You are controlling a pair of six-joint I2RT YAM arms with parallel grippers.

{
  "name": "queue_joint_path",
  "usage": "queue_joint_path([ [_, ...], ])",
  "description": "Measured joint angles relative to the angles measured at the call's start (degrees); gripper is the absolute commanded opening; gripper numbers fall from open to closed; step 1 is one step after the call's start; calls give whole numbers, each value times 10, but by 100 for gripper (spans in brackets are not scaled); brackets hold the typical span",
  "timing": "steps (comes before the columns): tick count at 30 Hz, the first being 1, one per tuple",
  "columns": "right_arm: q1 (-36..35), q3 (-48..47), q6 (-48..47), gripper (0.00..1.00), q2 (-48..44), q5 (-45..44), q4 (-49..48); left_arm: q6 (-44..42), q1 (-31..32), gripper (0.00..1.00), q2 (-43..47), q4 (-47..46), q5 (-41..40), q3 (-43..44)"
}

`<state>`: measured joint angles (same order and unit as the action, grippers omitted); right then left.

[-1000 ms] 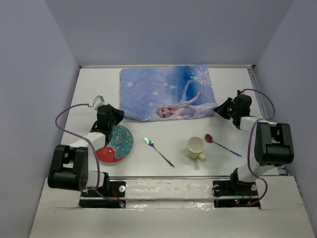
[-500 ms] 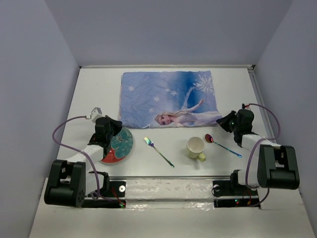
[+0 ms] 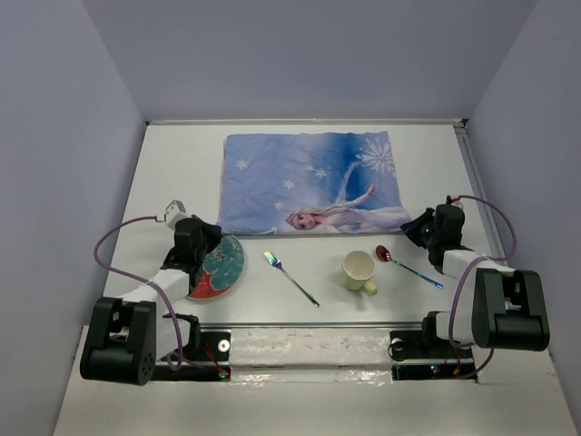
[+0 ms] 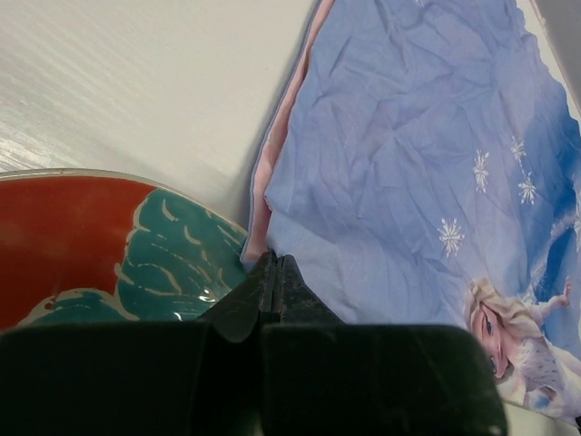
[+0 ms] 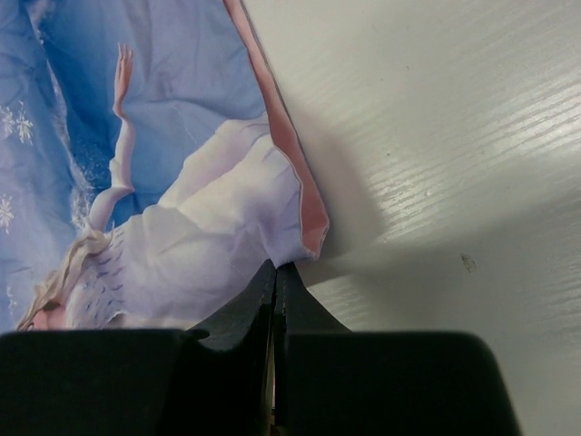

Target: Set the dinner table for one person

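The blue cartoon-printed placemat lies spread on the white dinner table, towards the back. My left gripper is shut on its near-left corner, just over the far rim of the red and teal plate. The left wrist view shows the closed fingertips pinching the placemat beside the plate. My right gripper is shut on the near-right corner. The right wrist view shows its closed tips at the cloth's corner, which is lifted slightly off the table.
An iridescent fork lies at the near middle. A pale yellow cup stands to its right. A spoon with a red bowl lies near my right arm. Grey walls enclose the table on three sides.
Both grippers have drawn back towards the near edge, pulling the placemat with them. The placemat now lies nearer and flatter, with its near corners spread wider.
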<state>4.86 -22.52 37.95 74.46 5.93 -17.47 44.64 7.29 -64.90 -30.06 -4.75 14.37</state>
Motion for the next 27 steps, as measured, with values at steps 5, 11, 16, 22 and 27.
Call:
queue_joint_path([
  [5, 0, 2, -1, 25, -11, -5, 8, -2, 0, 31, -6, 0, 0, 0],
  [11, 1, 6, -8, 50, -44, -1, 15, -2, 0, 60, 40, 6, -2, -4],
  [16, 1, 10, -20, 63, -87, -1, 46, 7, 0, 69, 104, 16, 2, -4],
  [22, -31, -17, -42, 69, -210, -6, 116, 8, 0, 71, 195, 61, 16, 17],
  [27, -149, -106, -66, 70, -262, -39, 153, -18, 4, 74, 247, 97, 64, 96],
])
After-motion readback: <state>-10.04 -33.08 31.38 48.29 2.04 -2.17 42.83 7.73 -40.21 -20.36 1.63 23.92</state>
